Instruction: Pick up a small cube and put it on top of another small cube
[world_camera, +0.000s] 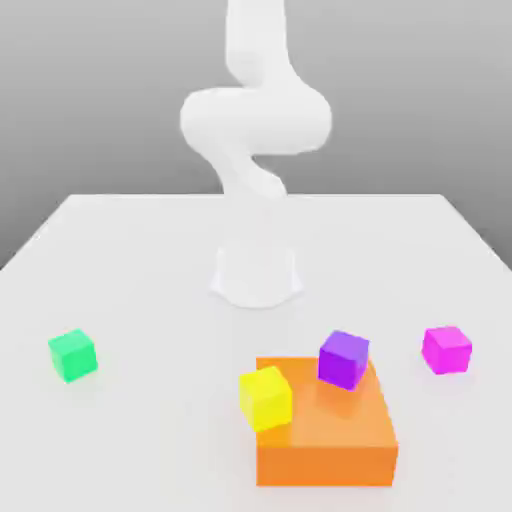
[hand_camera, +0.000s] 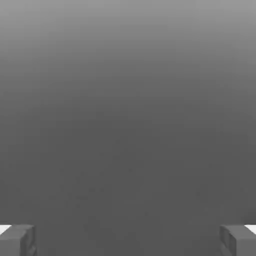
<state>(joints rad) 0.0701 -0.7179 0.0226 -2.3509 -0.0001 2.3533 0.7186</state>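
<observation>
The small magenta-pink cube (world_camera: 446, 349) rests on the white table (world_camera: 140, 270) at the exterior view's right, apart from the other blocks. A green cube (world_camera: 73, 354) sits at the exterior view's left. A yellow cube (world_camera: 265, 397) and a violet-purple cube (world_camera: 344, 359) lie on a large orange block (world_camera: 330, 440). The white arm (world_camera: 255, 120) rises from its base at the table's middle and bends upward out of frame. In the hand view, my gripper (hand_camera: 128, 240) is open, its two grey fingertips (hand_camera: 17, 240) far apart with nothing between them, facing plain grey background.
The orange block stands near the table's front edge, in front of the arm's base (world_camera: 257, 272). Bare table surface lies between the green cube and the orange block, and around the magenta cube.
</observation>
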